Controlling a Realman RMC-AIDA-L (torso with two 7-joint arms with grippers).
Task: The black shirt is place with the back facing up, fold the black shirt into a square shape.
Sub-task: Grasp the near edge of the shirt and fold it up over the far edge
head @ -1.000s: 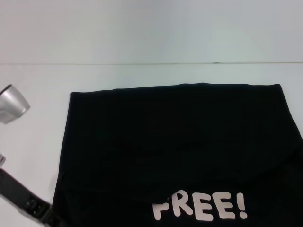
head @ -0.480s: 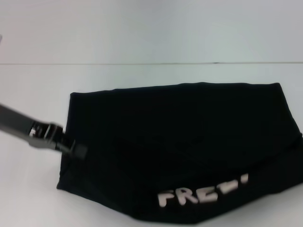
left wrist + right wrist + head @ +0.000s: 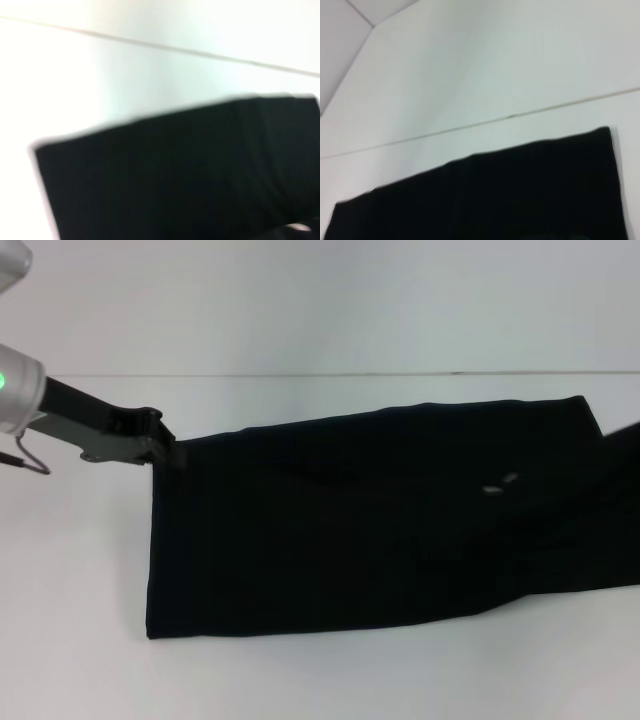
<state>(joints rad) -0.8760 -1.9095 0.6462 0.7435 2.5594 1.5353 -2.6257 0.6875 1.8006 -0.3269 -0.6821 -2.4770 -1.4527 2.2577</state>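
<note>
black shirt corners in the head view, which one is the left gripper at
The far left corner of the large black cloth shirt: the left gripper sits right at it, while the near left corner lies flat on the white table, untouched.

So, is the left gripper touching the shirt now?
Touching. In the head view the left gripper meets the far left corner of the shirt, with no gap between them. The fingers are shut on the cloth.

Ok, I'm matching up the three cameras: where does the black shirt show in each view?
Head view: black shirt fills the middle and right, left gripper at its far left corner.
Left wrist view: shirt fills the lower part.
Right wrist view: shirt along the bottom.
Shared landmark: the thin seam line beyond the shirt.
</note>
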